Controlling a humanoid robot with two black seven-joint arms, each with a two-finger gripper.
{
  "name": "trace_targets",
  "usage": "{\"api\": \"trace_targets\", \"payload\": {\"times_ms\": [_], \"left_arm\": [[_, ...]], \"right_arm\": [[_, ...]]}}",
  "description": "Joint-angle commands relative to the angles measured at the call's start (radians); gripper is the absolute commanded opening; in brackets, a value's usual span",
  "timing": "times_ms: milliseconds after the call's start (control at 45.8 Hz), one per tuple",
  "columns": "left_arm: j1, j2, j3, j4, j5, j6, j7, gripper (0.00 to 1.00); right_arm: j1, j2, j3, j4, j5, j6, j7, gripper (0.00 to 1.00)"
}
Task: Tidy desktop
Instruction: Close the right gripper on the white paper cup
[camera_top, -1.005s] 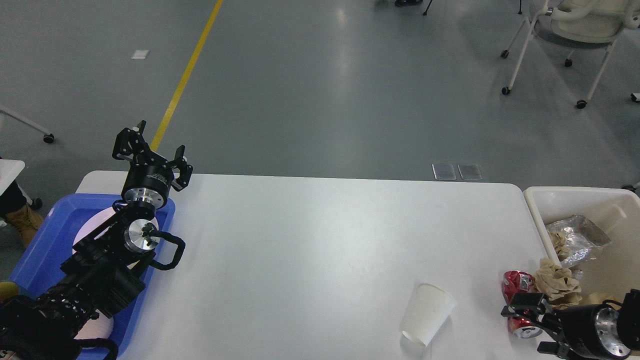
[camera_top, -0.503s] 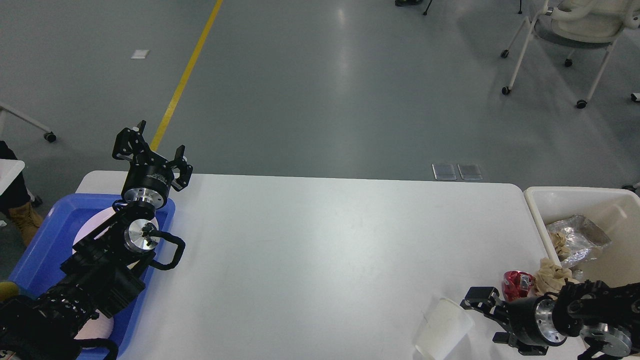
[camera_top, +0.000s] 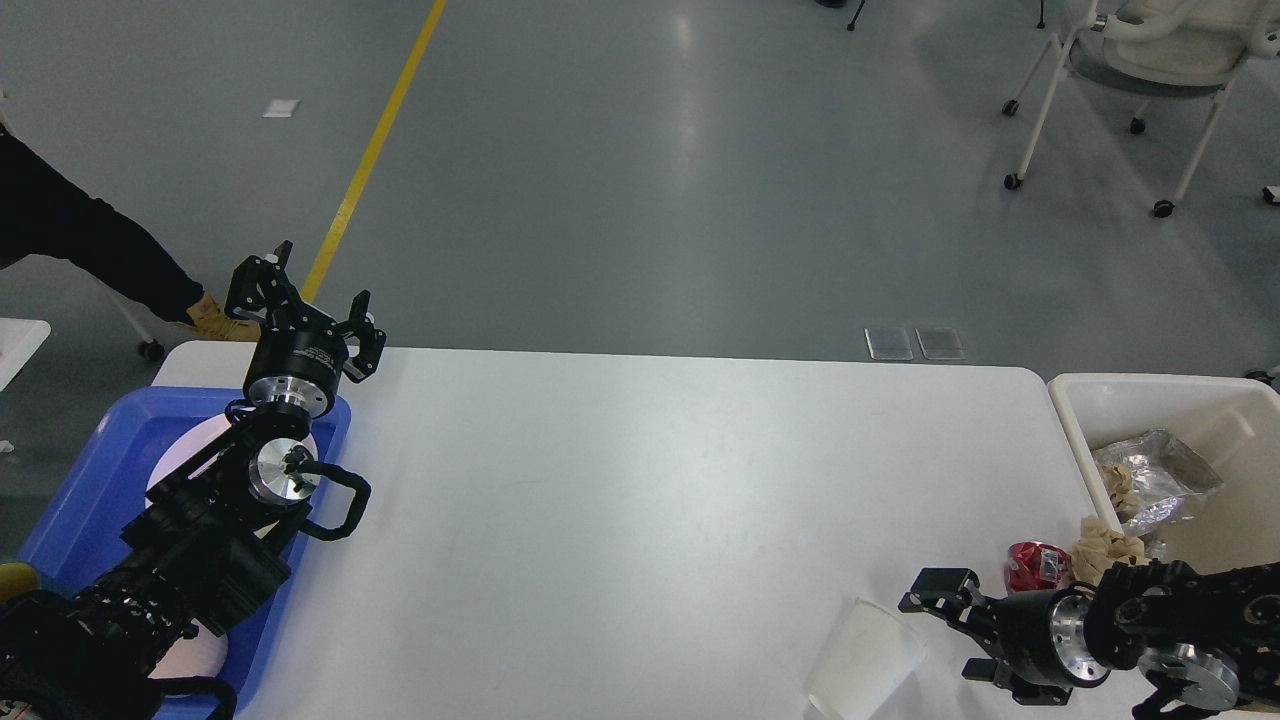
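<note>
Your right claw (camera_top: 935, 625) has swung left off the red can (camera_top: 1035, 566) to the paper cup (camera_top: 865, 660), fingers spread beside its rim at the tabletop's (camera_top: 640, 480) near right; it's light and crushable, so pinch the rim gently, while the left claw (camera_top: 305, 300) hovers released.

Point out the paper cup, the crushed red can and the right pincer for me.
paper cup (camera_top: 862, 662), head view, on its white side wall.
crushed red can (camera_top: 1035, 566), head view, on its dented top.
right pincer (camera_top: 950, 625), head view, midway between its open fingertips.
</note>
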Motion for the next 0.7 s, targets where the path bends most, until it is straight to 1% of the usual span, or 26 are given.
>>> {"api": "trace_targets", "payload": {"times_ms": [0,153,262,437,568,678], "left_arm": [[0.000,0.000,0.000,0.000,0.000,0.000,0.000,0.97],[0.000,0.000,0.000,0.000,0.000,0.000,0.000,0.97],[0.000,0.000,0.000,0.000,0.000,0.000,0.000,0.97],[0.000,-0.001,0.000,0.000,0.000,0.000,0.000,0.97],[0.000,-0.001,0.000,0.000,0.000,-0.001,0.000,0.97],[0.000,0.000,0.000,0.000,0.000,0.000,0.000,0.97]], "right_arm": [[0.023,-0.037,0.002,0.042,0.000,0.002,0.000,1.00],[0.063,-0.085,-0.002,0.119,0.000,0.002,0.000,1.00],[0.063,-0.088,-0.007,0.152,0.000,0.005,0.000,1.00],[0.031,-0.013,0.002,0.143,0.002,-0.004,0.000,1.00],[0.032,0.033,0.004,0.131,0.002,-0.016,0.011,1.00],[0.019,0.075,0.004,0.090,0.000,-0.026,0.012,1.00]]}}
